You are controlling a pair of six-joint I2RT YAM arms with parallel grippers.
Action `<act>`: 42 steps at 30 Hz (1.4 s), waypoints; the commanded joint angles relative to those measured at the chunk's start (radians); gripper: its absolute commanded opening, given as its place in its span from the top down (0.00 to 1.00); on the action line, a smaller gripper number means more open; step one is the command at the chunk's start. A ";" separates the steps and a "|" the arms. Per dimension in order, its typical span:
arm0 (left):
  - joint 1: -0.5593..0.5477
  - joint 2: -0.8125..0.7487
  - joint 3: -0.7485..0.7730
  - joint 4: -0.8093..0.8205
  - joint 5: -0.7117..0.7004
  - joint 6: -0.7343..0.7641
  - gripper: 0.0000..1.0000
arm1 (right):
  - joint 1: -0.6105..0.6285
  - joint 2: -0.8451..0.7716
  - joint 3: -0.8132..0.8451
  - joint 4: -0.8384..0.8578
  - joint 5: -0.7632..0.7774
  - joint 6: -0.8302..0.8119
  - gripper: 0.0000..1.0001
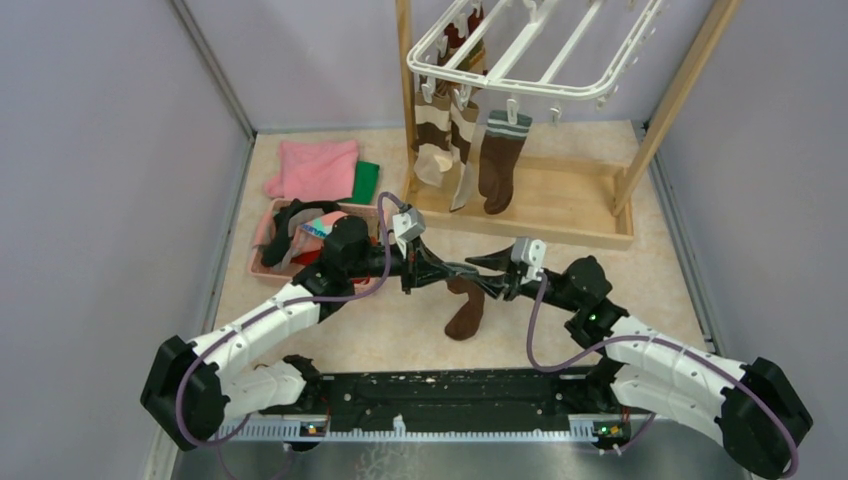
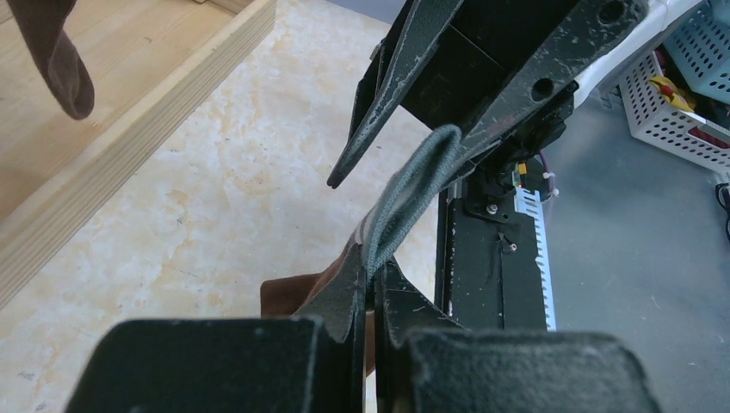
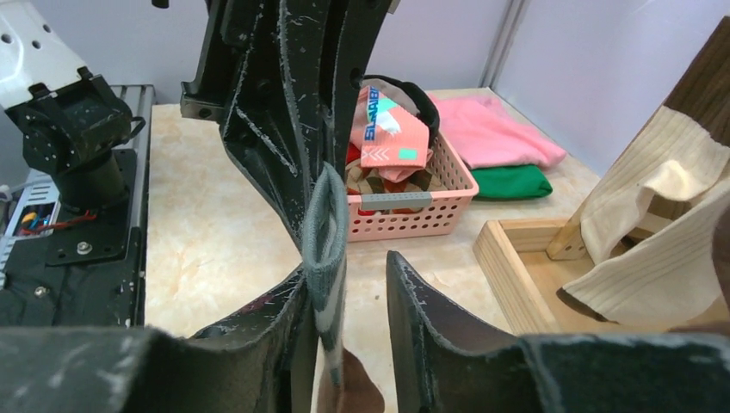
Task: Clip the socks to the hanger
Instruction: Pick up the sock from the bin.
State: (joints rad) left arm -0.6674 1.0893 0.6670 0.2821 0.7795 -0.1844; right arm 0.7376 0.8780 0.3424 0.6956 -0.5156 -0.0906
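A dark brown sock (image 1: 466, 310) with a grey cuff (image 2: 413, 194) hangs between the two grippers above the table's middle. My left gripper (image 2: 373, 271) is shut on the cuff's edge. My right gripper (image 3: 349, 275) faces it with jaws apart. The cuff (image 3: 325, 224) lies against its left finger, with a gap to the other finger. The white hanger (image 1: 530, 50) hangs at the back. From its clips dangle two brown-and-cream striped socks (image 1: 440, 140) and a dark brown sock (image 1: 500, 165).
A light wooden frame (image 1: 530, 215) stands under the hanger. At the left, a pink basket (image 1: 262, 255) holds more socks. A folded pink cloth (image 1: 315, 168) and a green cloth (image 1: 366, 182) lie behind it. Grey walls close in both sides.
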 commanded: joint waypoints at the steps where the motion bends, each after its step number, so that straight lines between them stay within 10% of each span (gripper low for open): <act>1: 0.003 0.000 0.028 0.031 0.035 0.007 1.00 | 0.012 -0.028 0.032 0.048 0.050 0.009 0.71; 9: 0.003 -0.001 0.015 0.058 0.052 0.018 0.99 | 0.013 -0.070 0.000 0.067 0.049 0.042 1.00; 19: 0.003 -0.210 -0.266 0.430 0.048 0.111 0.02 | 0.012 -0.133 -0.023 0.048 -0.002 0.001 1.00; 27: -0.002 -0.312 -0.427 0.760 -0.057 0.096 0.03 | 0.012 -0.101 -0.028 0.107 -0.059 0.022 1.00; 36: -0.011 -0.106 -0.391 1.014 -0.010 -0.072 0.39 | 0.012 -0.051 -0.018 0.162 -0.106 0.062 1.00; 42: -0.017 -0.076 -0.379 1.019 -0.010 -0.076 0.44 | 0.012 -0.070 -0.021 0.139 -0.098 0.047 1.00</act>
State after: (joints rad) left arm -0.6769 1.0088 0.2501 1.1839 0.7475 -0.2367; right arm 0.7380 0.8253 0.3138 0.7887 -0.5999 -0.0414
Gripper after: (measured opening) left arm 0.564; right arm 0.012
